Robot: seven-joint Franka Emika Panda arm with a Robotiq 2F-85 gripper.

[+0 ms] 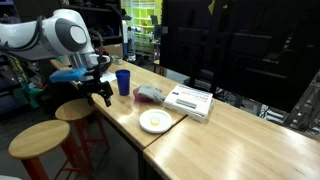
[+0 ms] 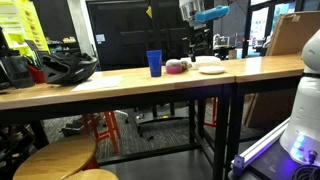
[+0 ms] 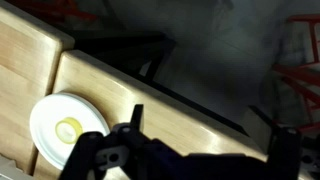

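Hovering with jaws apart above the bench edge, the gripper hangs just beside the upright blue cup, the white plate nearby. A careless sideways sweep could knock the cup over or off the bench.

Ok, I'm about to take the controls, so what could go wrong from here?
The open claw hangs near the table edge, so a drop could strike the wood. The cup stands close beside it; a sideways swing may tip it. The plate lies near the edge too and could get pushed off.
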